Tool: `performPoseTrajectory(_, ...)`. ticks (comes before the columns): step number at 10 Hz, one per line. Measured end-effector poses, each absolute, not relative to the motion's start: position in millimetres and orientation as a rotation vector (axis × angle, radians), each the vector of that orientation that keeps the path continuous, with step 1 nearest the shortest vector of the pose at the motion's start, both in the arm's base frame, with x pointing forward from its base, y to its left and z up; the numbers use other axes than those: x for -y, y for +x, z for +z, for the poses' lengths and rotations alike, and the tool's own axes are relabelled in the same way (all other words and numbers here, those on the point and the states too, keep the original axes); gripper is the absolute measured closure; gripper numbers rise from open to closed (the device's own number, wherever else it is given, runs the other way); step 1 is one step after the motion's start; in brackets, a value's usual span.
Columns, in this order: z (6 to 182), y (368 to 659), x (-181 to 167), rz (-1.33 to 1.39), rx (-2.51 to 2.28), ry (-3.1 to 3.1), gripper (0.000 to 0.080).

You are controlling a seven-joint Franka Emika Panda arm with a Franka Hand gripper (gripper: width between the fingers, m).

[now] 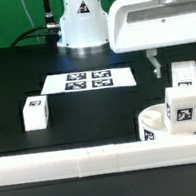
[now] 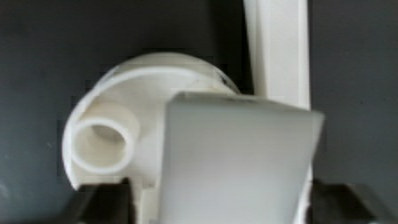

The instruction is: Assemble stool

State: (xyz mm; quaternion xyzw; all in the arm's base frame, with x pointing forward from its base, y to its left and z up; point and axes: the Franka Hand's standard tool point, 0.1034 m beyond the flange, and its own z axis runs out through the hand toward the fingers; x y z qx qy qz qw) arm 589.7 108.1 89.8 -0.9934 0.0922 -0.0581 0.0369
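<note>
- White plastic rectangular leg block (image 2: 240, 160) fills the space between the fingers of the gripper (image 2: 222, 208) in the wrist view. The two dark fingers (image 2: 107, 205) are still closing on its flanks, so the hand has not clamped it yet, though the contact lines are blurred.
- Step in hand, as I judge it: grasping this leg to bring it to the round, thick white seat disc (image 2: 151, 100) for insertion.
- That seat disc lies just beyond the block, close under the hand. Its round socket hole (image 2: 98, 142) shows past the block's edge and is not yet lined up with it.
- In the exterior view a second tagged white leg block (image 1: 186, 111) stands at the seat disc, just below the hand. Whether it is already seated I cannot tell.
- A third tagged white leg block (image 1: 34, 112) rests well apart from the hand on the black table (image 1: 12, 78), nearer the exterior camera than the flat white marker board (image 1: 89, 81).
- The next move probably calls for closing the fingers on the block, then shifting it over the open socket, keeping it square to the hole, then lowering and twisting it in. A tilted approach could jam on the rim or nudge the seat.
</note>
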Motion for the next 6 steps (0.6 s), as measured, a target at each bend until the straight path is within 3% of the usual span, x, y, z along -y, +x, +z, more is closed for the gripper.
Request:
performPoseTrajectory(1, 89.5, 589.4, -108.1, -0.179, -0.283, -3.050, 0.0403)
performPoseTrajectory(2, 89.5, 589.4, -108.1, -0.178, -0.301, -3.047, 0.0468)
performPoseTrajectory(6, 89.2, 588.8, -109.2, -0.161, -0.587, -2.985, 0.0468)
